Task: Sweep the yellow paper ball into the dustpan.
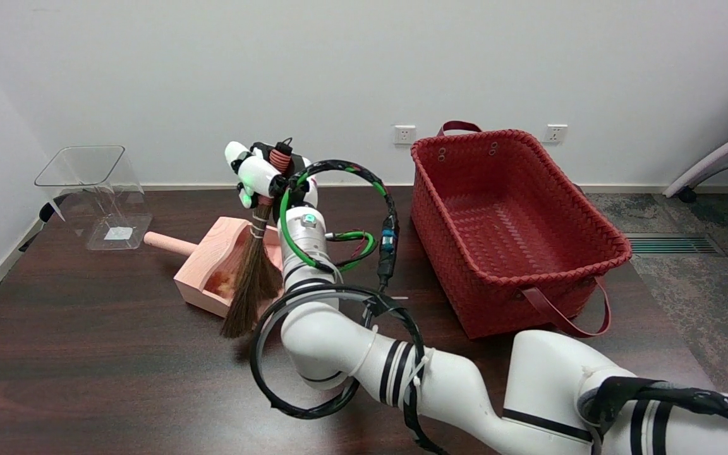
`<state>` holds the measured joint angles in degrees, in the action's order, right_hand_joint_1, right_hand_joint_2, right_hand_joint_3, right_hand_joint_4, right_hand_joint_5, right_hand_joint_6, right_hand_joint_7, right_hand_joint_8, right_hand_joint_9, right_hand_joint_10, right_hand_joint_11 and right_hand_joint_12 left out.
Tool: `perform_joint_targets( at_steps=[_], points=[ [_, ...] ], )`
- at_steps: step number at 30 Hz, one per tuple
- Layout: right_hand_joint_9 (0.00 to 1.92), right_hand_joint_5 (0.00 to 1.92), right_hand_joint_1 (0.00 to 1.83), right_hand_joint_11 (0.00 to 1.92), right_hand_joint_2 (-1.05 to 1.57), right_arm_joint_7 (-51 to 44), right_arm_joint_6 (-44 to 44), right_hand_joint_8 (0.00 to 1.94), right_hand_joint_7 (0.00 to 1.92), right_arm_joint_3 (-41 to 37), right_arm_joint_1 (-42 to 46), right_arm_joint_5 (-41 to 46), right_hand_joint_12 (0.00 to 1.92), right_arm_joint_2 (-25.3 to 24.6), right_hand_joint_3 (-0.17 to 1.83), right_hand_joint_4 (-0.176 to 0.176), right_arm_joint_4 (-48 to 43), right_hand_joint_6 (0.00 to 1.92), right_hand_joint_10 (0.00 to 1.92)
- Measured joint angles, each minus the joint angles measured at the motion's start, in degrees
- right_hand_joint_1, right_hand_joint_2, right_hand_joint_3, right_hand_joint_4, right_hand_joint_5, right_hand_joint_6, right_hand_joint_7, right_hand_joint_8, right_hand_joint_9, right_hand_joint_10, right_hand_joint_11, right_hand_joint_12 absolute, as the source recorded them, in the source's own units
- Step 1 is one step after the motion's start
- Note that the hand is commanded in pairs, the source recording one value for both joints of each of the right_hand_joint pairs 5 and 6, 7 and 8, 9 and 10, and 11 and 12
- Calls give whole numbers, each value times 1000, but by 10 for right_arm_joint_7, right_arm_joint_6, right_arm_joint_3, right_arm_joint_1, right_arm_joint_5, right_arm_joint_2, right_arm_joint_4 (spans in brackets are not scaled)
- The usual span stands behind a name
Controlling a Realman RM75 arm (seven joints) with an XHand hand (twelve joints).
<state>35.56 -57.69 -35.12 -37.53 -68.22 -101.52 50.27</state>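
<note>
My right hand [264, 172] grips the handle of a small brown broom [250, 278], which hangs bristles-down with its tip just off the table in front of the dustpan's mouth. The pink wooden dustpan [212, 253] lies on the dark table with its round handle pointing left and its open mouth facing right and toward me. Inside its mouth, behind the bristles, a yellowish patch [228, 282] shows; I cannot tell for sure that it is the paper ball. My right arm covers the table right of the broom.
A large red woven basket [515, 221] with dark red handles stands at the right, close to my forearm. A clear plastic container [95, 189] sits at the back left. The table's [86, 379] left edge runs along the wall.
</note>
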Motion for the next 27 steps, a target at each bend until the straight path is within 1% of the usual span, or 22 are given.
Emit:
perform_joint_targets(
  at_steps=[4, 8, 15, 27],
  points=[
    [1920, 1920, 1181, 1920, 1388, 7, 5, 1920, 1920, -1, 0, 2, 1920, 10, 522, 0, 13, 1920, 1920],
    [1920, 1920, 1202, 1920, 1363, -8, 1, 1920, 1920, -2, 1, 0, 1920, 19, 548, 0, 25, 1920, 1920],
    [1920, 1920, 1265, 1920, 1291, -65, -14, 1920, 1920, -3, 1, -36, 1920, 40, 609, 0, 50, 1920, 1920],
    [1920, 1920, 1288, 1920, 1272, -181, -33, 1920, 1920, -4, 9, -77, 1920, 81, 600, 0, 118, 1920, 1920]
  ],
)
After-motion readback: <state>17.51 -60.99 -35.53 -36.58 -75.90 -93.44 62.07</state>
